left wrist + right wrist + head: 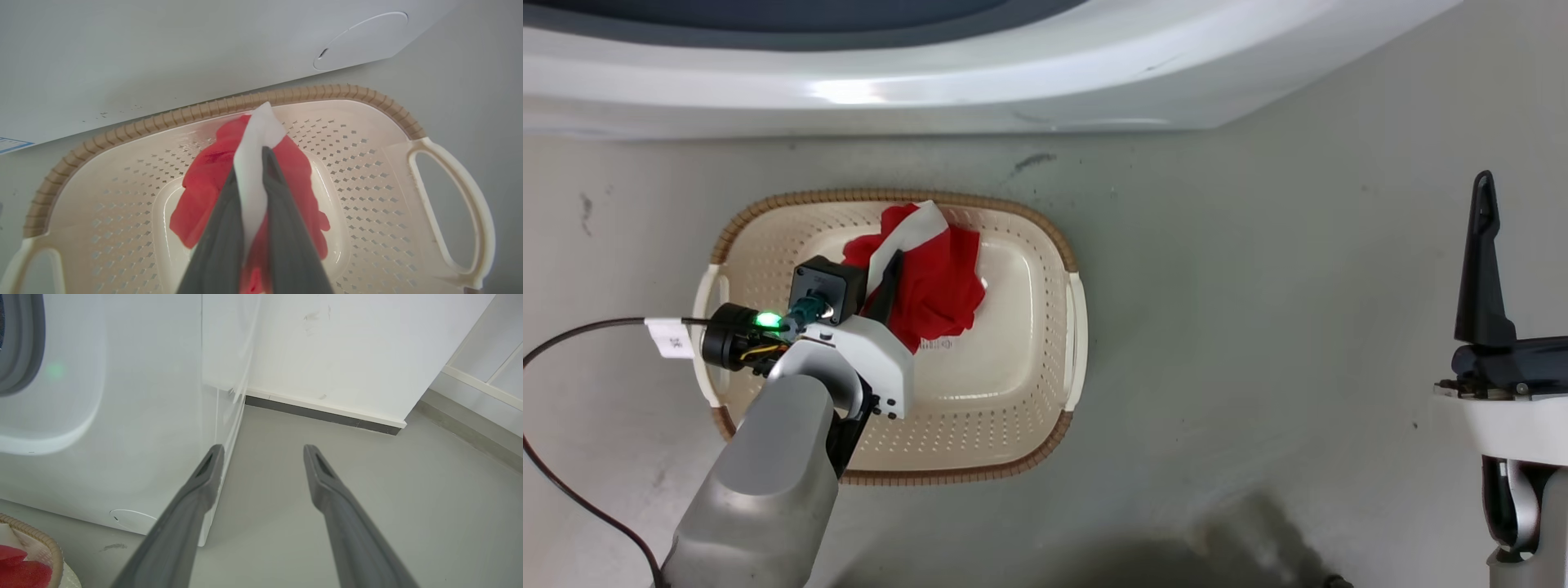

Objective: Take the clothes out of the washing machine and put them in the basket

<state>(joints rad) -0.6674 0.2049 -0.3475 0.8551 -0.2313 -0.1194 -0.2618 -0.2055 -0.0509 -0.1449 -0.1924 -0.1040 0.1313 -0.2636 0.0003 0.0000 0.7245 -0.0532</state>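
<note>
Head view: small cream plastic basket (1005,351), rounded-rectangular, perforated sides, brown woven-look rim. It stands on the grey floor (1258,327) just in front of the large white washing machine (1013,82), its long axis parallel to the machine's front.

In the basket: one crumpled red garment (939,286) with a broad white stripe. The bundle lies in the far half, its long axis across the basket's short width, from the far rim towards the centre. The white stripe points up at the far rim and slants back towards the left gripper (894,269).

Left wrist view: the left gripper (253,163) has its two dark fingers (286,228) pinched on the garment's (204,179) white stripe, with white cloth showing between them. Red folds hang below, over the basket's (367,171) smooth centre panel. Whether they touch the panel I cannot tell. A round cover (359,41) sits low on the washing machine's (163,61) front.

Right wrist view: the right gripper (263,448) has its fingers well apart with nothing between them, aimed at the floor beside the washing machine's (122,437) corner. In the head view the right gripper (1485,245) is well apart from the basket, near the right edge.
</note>
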